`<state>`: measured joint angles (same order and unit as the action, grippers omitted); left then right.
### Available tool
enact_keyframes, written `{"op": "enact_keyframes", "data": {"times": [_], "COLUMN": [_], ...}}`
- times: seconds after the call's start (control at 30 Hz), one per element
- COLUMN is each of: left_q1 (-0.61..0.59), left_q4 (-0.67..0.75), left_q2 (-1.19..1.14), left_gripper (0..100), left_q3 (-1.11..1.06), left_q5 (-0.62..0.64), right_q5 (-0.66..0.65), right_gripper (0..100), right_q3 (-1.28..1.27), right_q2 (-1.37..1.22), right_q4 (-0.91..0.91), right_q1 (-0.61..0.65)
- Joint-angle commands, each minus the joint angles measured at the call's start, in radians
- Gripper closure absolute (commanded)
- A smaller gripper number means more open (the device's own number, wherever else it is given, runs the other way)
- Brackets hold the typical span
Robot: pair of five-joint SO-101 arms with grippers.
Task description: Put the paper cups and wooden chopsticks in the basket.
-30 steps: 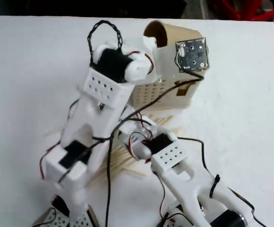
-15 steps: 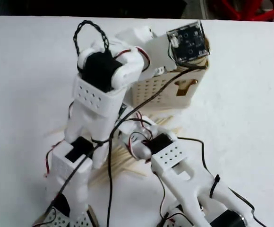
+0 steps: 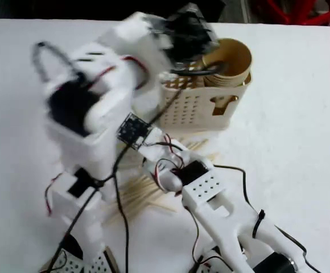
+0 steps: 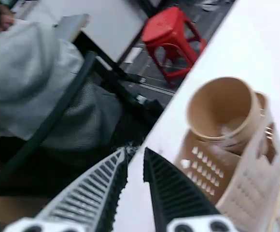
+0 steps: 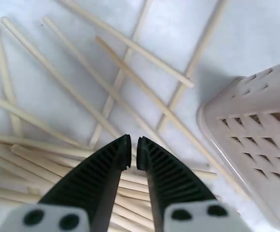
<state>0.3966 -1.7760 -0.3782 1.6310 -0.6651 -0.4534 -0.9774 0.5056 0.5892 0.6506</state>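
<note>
High view: tan paper cups (image 3: 229, 60) stand mouth-up in one end of the beige perforated plastic basket (image 3: 202, 111). They look nested, though how many there are is hard to tell.
Chopsticks: pale wooden chopsticks (image 5: 106, 111) lie loose and criss-crossed on the white table (image 3: 290, 142), just beside the basket's near wall. None is in the basket as far as the views show, so this half of the task looks undone.
Left gripper: the left gripper (image 4: 134, 154) is raised above the table's far edge near the basket. Its fingers are almost pressed together with only a slit between them, and they grip nothing.
Right gripper: the right gripper (image 5: 133, 144) hangs low over the scattered sticks. Its tips are nearly touching and also grip nothing.
Handling, cups: light and thin-walled, so easily crushed. If one needs re-seating, a gentle pinch on the rim is probably best.
Handling, chopsticks: light, stiff, smooth and round, so likely to roll or swivel in the jaws. A pinch near the middle, across the stick, should keep it level. An uncrossed stick near the edge of the pile looks the easiest pick.
Risk: a stick held near one end may tip and catch on the basket wall.
</note>
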Motion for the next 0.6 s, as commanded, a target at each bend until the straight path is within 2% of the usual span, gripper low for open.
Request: {"op": "enact_keyframes", "data": {"times": [0.0,0.17,0.27,0.4,0.57], "left_q1": [-0.076,-0.225,-0.329,-0.438,-0.503], "left_q4": [-0.009,-0.012,-0.015,-0.015,-0.009], "left_q2": [0.136,0.248,0.309,0.466,0.756], "left_gripper": [93,93,93,93,93], "left_q3": [0.025,0.023,-0.023,-0.275,-0.692], "left_q5": [0.018,0.152,0.158,0.153,0.110], "right_q5": [-0.008,-0.008,-0.008,0.000,0.000], "right_gripper": [95.8,95.9,96.0,96.1,96.1], "right_q3": [0.008,0.008,0.008,0.012,0.012], "right_q2": [0.012,0.013,0.015,0.016,0.016], "right_q4": [-0.015,-0.015,-0.015,-0.010,-0.012], "right_q1": [-0.005,-0.005,-0.005,-0.005,-0.007]}}
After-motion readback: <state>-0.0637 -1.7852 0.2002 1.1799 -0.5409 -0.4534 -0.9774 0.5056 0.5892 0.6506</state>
